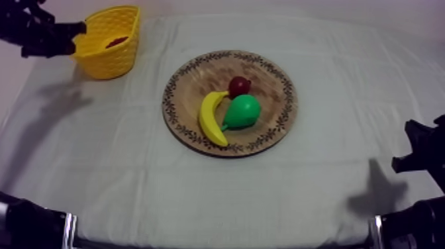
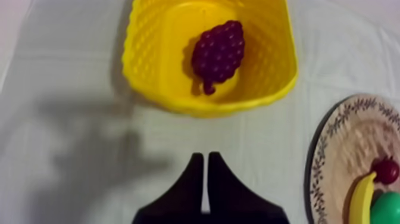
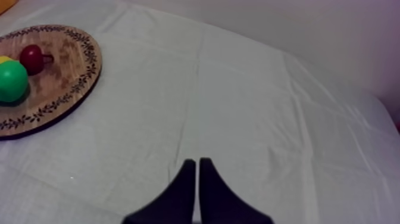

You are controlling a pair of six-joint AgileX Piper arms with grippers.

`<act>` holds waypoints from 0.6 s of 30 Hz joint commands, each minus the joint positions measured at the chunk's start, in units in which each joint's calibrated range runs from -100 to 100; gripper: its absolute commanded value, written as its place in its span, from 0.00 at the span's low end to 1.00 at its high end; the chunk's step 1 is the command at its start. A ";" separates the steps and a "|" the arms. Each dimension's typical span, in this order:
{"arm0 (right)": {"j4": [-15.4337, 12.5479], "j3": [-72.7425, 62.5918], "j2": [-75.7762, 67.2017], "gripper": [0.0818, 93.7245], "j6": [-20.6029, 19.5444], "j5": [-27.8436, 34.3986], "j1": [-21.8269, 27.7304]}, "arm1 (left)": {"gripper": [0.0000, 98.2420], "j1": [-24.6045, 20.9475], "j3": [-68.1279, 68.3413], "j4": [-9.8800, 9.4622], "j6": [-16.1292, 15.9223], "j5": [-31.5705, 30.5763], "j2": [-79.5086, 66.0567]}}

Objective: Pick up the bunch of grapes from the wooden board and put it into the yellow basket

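The left gripper (image 2: 204, 157) has its fingers pressed together with nothing between them, above the cloth (image 2: 89, 149). Directly ahead of its fingertips stands the yellow basket (image 2: 202, 108). The bunch of grapes (image 2: 219, 52) lies inside it. Off to one side, the wooden board (image 2: 357, 137) carries the banana (image 2: 359, 202), pear (image 2: 388, 210) and small red fruit (image 2: 387, 170). The right gripper (image 3: 197, 161) is likewise pressed together and empty, over the cloth, well apart from the board.
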 commanded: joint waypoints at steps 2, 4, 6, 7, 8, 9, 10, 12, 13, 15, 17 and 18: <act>-0.01 -0.01 0.02 0.00 0.01 0.00 0.00 | 0.00 -0.32 12.29 -0.03 -0.72 -4.24 -7.49; -0.01 -0.01 0.02 0.00 0.01 0.00 0.00 | 0.00 -0.57 16.70 -0.04 -1.05 -5.98 -11.18; -0.01 -0.01 0.02 0.00 0.01 0.00 0.00 | 0.00 -0.71 20.89 -0.04 -1.27 -7.47 -14.96; -0.01 -0.01 0.02 0.00 0.01 0.00 0.00 | 0.00 -0.75 23.06 -0.04 -1.30 -8.31 -16.97; -0.01 -0.01 0.02 0.00 0.01 0.00 0.00 | 0.00 -0.62 25.39 -0.04 -1.46 -9.40 -19.09; -0.01 -0.01 0.02 0.00 0.01 0.00 0.00 | 0.01 -0.38 27.82 -0.12 -1.64 -10.63 -21.28; -0.01 -0.01 0.02 0.00 -0.01 0.00 0.00 | 0.01 -0.11 30.29 -0.12 -2.00 -11.95 -23.54; -0.01 -0.01 0.02 0.00 -0.01 0.00 0.00 | 0.01 0.26 35.06 -0.07 -2.69 -14.11 -28.17; -0.01 -0.01 0.02 0.00 0.00 0.00 0.00 | 0.01 0.41 37.23 -0.05 -2.93 -14.75 -30.48; -0.01 -0.01 0.02 0.00 -0.01 0.00 0.00 | 0.00 0.66 41.27 0.12 -3.62 -15.51 -35.25; -0.01 -0.01 0.02 0.00 -0.01 0.00 0.00 | 0.00 0.68 45.06 0.80 -4.96 -15.89 -40.12; -0.01 -0.01 0.02 0.00 -0.01 0.00 0.00 | 0.00 0.68 46.85 1.24 -5.71 -15.95 -42.59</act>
